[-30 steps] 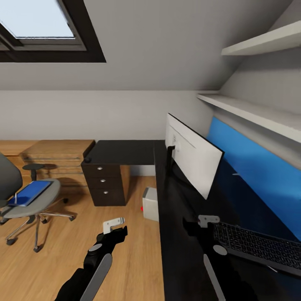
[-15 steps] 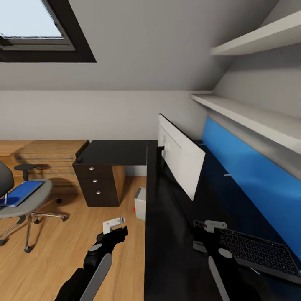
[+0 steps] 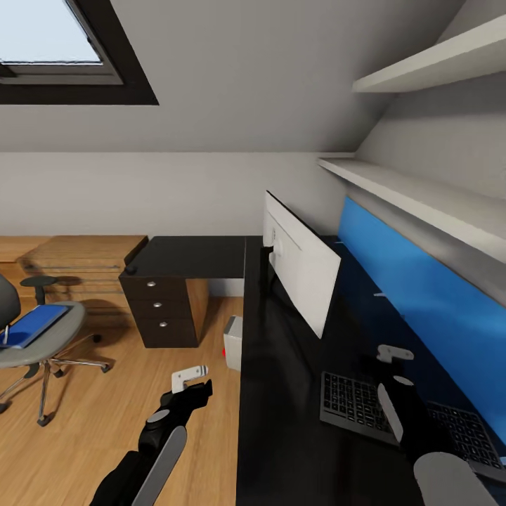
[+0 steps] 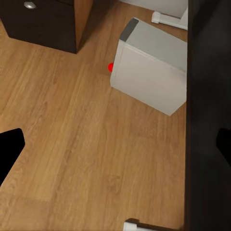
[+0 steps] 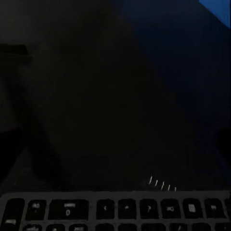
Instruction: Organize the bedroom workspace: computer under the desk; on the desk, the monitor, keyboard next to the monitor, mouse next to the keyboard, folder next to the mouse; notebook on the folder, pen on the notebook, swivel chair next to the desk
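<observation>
While the blue folder [image 3: 31, 325] is carried by the swivel chair [image 3: 35, 344] | keyboard [image 3: 358, 404] laid flat on worktop [image 3: 281, 422] | left claw [image 4: 115, 144] spread, right claw [image 3: 393, 353] state untellable.

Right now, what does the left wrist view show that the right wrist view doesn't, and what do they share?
Left wrist view: the light grey computer standing on the wooden floor beside the desk's edge, with a red spot on its side, and a dark drawer unit. Right wrist view: the keyboard lying on the desk, with the blue wall panel beyond. Both show the black desk.
</observation>
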You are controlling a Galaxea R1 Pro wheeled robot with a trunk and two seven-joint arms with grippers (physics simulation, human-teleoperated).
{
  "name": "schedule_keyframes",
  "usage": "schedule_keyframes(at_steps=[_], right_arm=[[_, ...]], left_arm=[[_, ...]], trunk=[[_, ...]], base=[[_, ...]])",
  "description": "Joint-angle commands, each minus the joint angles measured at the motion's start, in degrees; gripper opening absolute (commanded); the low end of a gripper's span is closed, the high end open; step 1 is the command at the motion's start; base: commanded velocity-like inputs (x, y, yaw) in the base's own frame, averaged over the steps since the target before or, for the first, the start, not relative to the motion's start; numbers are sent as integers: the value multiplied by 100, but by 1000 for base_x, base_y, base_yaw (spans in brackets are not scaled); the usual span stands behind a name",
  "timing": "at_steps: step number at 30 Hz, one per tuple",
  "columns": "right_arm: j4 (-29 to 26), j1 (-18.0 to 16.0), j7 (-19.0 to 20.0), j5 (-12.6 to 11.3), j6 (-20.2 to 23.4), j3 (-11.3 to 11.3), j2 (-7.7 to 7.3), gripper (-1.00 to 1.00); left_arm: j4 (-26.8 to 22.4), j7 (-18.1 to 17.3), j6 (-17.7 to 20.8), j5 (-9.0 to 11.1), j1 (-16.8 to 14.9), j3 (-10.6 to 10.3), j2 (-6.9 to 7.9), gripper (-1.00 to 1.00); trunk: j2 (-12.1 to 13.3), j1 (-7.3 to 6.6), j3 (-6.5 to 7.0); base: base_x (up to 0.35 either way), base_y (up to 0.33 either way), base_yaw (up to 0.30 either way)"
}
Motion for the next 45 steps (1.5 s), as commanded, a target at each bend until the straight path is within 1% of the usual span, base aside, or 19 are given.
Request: schedule_keyframes(at_steps=[1,2,3,4,5,7,9,14,15,18,20,22,23,45], right_arm=[[265,-174,-22,-28,-56,-16,-42,100],[811,-500,-21,-28,-236,-45,-116,100],[1091,-667,-20,-28,-331,-55,-156,100],[1656,-1007,-23,-27,-524,-70,-234,100],[2891,-1801,-26,-10,-865,-82,-377,100],[3290,-2100,-31,-1,-937,-85,-421,100],[3496,-2254,-41,0,-951,-86,-452,100],[3696,-2382,-47,-22,-824,-104,-474,100],[3730,-2402,-46,-30,-729,-106,-461,100],[3758,-2408,-35,-34,-681,-111,-466,100],[3764,-2404,-31,-35,-672,-113,-471,100],[3768,-2395,-14,-36,-682,-114,-477,100],[3769,-2393,-10,-36,-684,-114,-476,100],[3775,-2390,-28,-31,-660,-117,-476,100]], left_arm=[[-9,51,11,52,-5,-8,4,100],[-9,50,11,52,-5,-6,11,100],[-11,50,11,52,-5,-4,17,100],[-16,50,11,52,-5,3,31,100],[-24,50,11,52,-5,46,50,100],[-49,50,11,52,-5,59,54,100],[-100,50,11,52,-4,66,56,100],[-172,39,18,66,-5,71,65,100],[-282,35,22,73,-5,72,66,100],[-480,39,31,106,-5,74,69,100],[-626,46,39,203,-5,87,72,100],[-716,56,51,345,-5,95,69,100],[-724,57,53,360,-5,95,69,100],[-713,67,58,394,-5,90,68,100]], trunk=[[-10,2,-11],[-10,2,-11],[-10,2,-11],[-10,2,-11],[-10,2,-11],[-10,2,-11],[-10,2,-11],[-10,2,-11],[-10,2,-11],[-10,2,-11],[-90,45,-46],[-170,89,-82],[-210,111,-100],[-1093,595,-495]], base=[[0,0,0],[0,0,0],[0,0,0],[0,0,0],[0,0,0],[0,0,0],[0,0,0],[0,0,0],[0,0,0],[0,0,0],[0,0,0],[0,0,0],[0,0,0],[0,0,0]])
